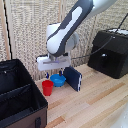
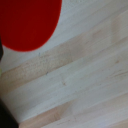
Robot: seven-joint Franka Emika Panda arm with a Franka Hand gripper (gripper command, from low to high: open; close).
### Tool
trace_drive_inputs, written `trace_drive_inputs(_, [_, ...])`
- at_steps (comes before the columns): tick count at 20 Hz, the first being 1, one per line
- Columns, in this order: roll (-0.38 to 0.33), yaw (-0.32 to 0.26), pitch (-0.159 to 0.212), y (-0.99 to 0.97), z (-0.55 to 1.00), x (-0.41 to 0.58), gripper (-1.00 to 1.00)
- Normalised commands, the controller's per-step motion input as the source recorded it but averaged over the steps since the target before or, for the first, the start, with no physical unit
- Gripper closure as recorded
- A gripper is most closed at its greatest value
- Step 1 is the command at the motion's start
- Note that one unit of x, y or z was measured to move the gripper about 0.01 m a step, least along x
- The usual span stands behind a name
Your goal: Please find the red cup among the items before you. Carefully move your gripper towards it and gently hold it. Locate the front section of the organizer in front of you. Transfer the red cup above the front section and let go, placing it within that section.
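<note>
Red cup [image 1: 47, 88] stands upright on the wooden table [image 1: 95, 105], just beside the organizer's right-hand wall in the exterior view, outside the bin. Largest first:

- Table: pale wood planks, grain running diagonally in the wrist view.
- Arm [image 1: 75, 22]: white and grey, comes down from the upper right of the exterior view and bends over the middle of the table.
- Organizer [image 1: 20, 97]: black bin at the exterior view's left, inner divider [image 1: 17, 90] crossing it. Front section [image 1: 20, 105] lies between the divider and the near wall, which carries a small grey clasp [image 1: 37, 121].
- Black boxy appliance [image 1: 111, 52]: far right in the exterior view, handle on its front, cable from the gripper passing in front of it.
- Dark blue flat block [image 1: 73, 78]: standing on edge, touching or just beside the blue bowl's right side.
- Gripper [image 1: 55, 74]: white block hanging above the cup and bowl, blue-tipped fingers [image 1: 47, 75] pointing down, apart, nothing between them. Tips above the cup rim, no contact.
- Blue bowl [image 1: 58, 80]: shallow, just behind the cup, under the gripper.
- Cup in wrist view [image 2: 27, 22]: red blur filling one corner, bare wood elsewhere.
</note>
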Motion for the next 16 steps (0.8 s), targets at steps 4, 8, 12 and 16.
trace_drive_inputs(4, [-0.013,0.0,0.0,0.04,-0.33,0.041,-1.0])
trace_drive_inputs(8, [0.0,0.0,-0.006,0.0,-0.31,0.114,-1.0])
trace_drive_inputs(12, [-0.007,0.0,-0.003,0.04,-0.31,0.124,-1.0])
trace_drive_inputs(16, [-0.003,0.0,0.0,0.03,-0.09,0.07,-1.0])
